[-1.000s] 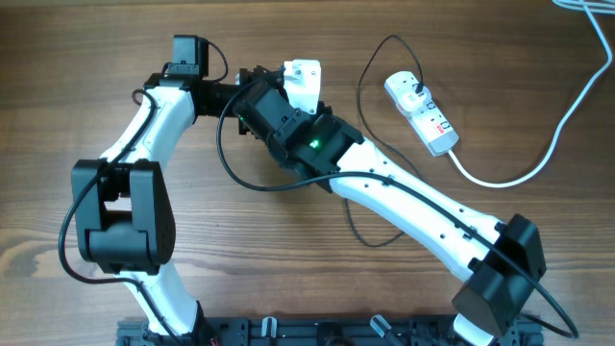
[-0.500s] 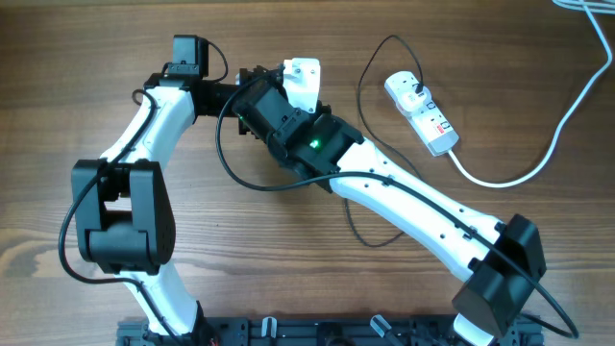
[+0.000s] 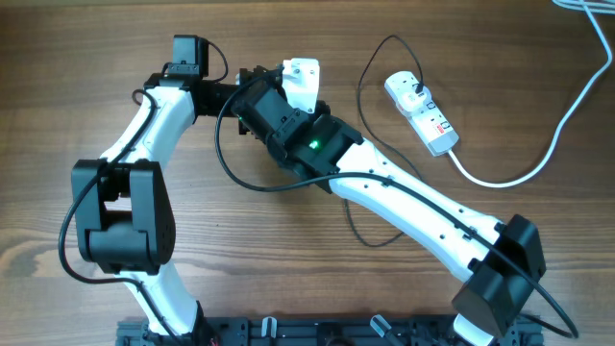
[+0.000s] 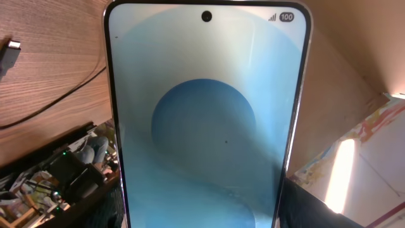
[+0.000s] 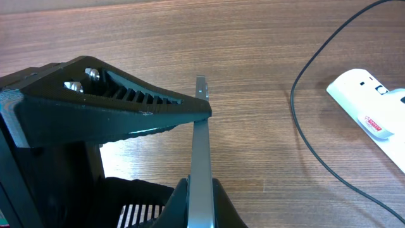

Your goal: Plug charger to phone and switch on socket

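Observation:
The phone has a lit blue screen and fills the left wrist view. My left gripper is shut on its long sides, with dark fingers at both lower corners. In the right wrist view the phone shows edge-on, and my right gripper is shut across its thin body. From overhead a white bracket on the right arm shows where the two arms meet. The charger's connector tip lies on the table beside the phone, trailing its black cable. The socket lies at the far right.
The socket's thick white cord runs off to the upper right corner. The black charger cable loops from the socket across the middle of the table and under the right arm. The socket also shows in the right wrist view.

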Robot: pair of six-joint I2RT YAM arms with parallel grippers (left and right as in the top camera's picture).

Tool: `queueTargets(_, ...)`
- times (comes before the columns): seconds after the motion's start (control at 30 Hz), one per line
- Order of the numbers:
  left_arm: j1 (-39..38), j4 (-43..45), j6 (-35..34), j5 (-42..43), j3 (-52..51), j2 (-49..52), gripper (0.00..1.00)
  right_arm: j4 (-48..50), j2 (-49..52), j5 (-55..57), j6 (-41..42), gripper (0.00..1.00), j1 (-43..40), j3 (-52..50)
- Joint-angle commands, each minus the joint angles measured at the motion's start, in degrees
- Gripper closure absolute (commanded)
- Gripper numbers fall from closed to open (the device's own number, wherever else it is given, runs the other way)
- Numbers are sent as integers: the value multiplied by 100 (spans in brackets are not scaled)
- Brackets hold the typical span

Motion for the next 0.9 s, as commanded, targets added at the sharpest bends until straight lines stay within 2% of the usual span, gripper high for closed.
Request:
queueTargets(0.0, 26, 20, 31, 160, 13, -208, 28, 2, 79, 79, 181, 95, 17, 133)
queueTargets(0.1, 26, 24, 28, 160, 13, -208, 27, 13, 74, 79, 345, 95, 17, 133)
queueTargets(0.3, 26, 151, 26, 157, 13, -208, 18, 35, 61, 107, 643, 95, -26, 136)
queueTargets(0.37, 26, 151, 26, 160, 13, -208, 13, 33, 37, 173, 933, 95, -66, 136)
queueTargets(0.43, 26, 151, 22, 160, 13, -208, 3, 35, -39, 192, 1322, 95, -129, 136)
queueTargets(0.5, 26, 151, -59, 160, 13, -208, 2, 28, -151, 234, 1766, 95, -190, 136)
queueTargets(0.63, 26, 149, -492, 164, 13, -208, 4, 28, -378, 514, 2997, 95, -225, 136)
queueTargets(0.77, 26, 149, -881, 358, 13, -208, 4, -201, -380, 299, 5154, 89, -225, 133)
queueTargets(0.87, 26, 149, -879, 376, 13, -208, 4, -334, -378, 160, 6135, 89, -225, 133)
